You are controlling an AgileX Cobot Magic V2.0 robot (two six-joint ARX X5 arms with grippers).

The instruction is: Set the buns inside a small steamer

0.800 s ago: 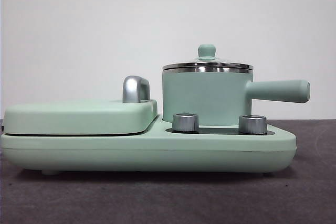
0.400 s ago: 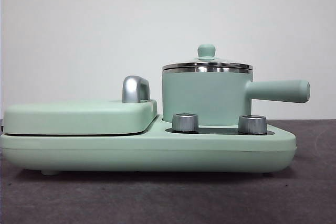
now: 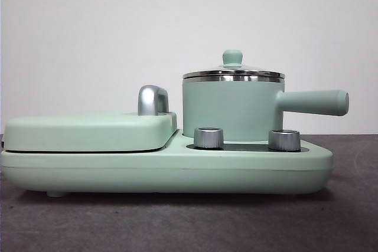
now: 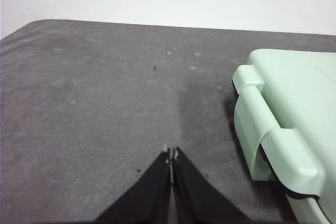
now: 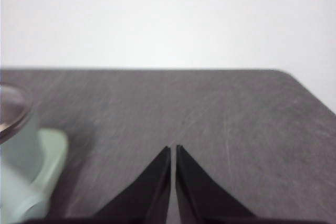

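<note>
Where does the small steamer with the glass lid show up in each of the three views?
Front view: the small steamer stands right of centre on the green cooker base, lid on, handle pointing right.
Left wrist view: not in it; only the flat griddle cover shows.
Right wrist view: only a blurred piece of it at one side edge.
Shared landmark: the dark grey table.

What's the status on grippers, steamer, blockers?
Left gripper shut, empty, over bare table beside the griddle cover. Right gripper shut, empty, near the small steamer. Lid on the steamer. No buns in view.
</note>
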